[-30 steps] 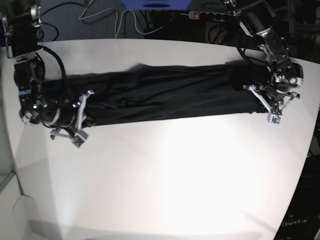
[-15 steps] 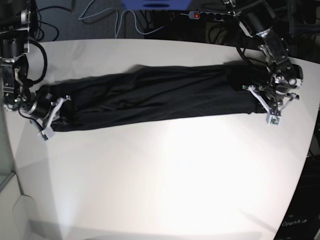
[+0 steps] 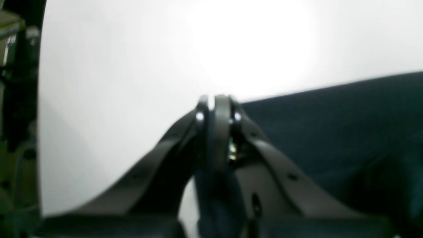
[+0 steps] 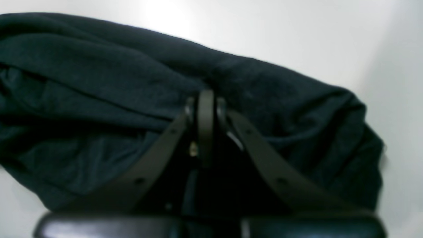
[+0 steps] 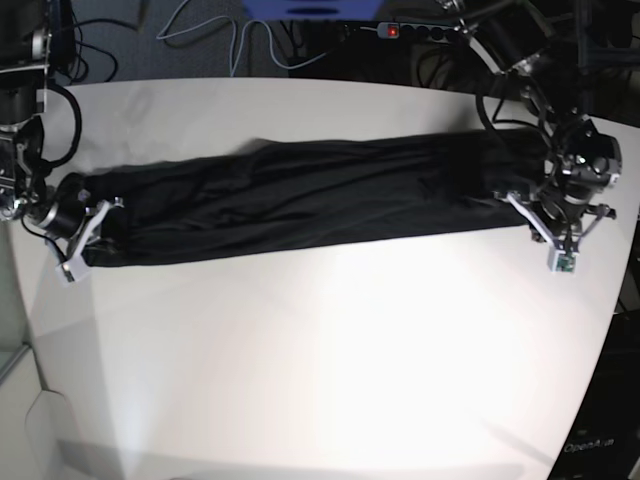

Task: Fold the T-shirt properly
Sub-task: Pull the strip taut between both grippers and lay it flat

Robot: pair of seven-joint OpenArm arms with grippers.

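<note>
The black T-shirt [image 5: 300,200] lies pulled out into one long, narrow band across the white table [image 5: 330,350]. At the band's left end in the base view, my right gripper [image 5: 92,228] is shut on the fabric. The right wrist view shows its fingers [image 4: 205,94] pressed together into the bunched cloth [image 4: 99,82]. My left gripper [image 5: 528,207] is shut on the band's right end. In the left wrist view its fingertips [image 3: 216,99] meet at the shirt's edge, with dark cloth [image 3: 330,138] to their right and a strip of it between the fingers.
A power strip with a red light [image 5: 392,31] and loose cables [image 5: 240,40] lie beyond the table's far edge. The table's curved right edge [image 5: 618,260] runs close to the left arm. Its left edge [image 5: 20,290] is just beyond the right gripper.
Both grippers have moved outward, the right one to the left and the left one to the right and nearer. The shirt has been drawn out longer and straighter between them.
</note>
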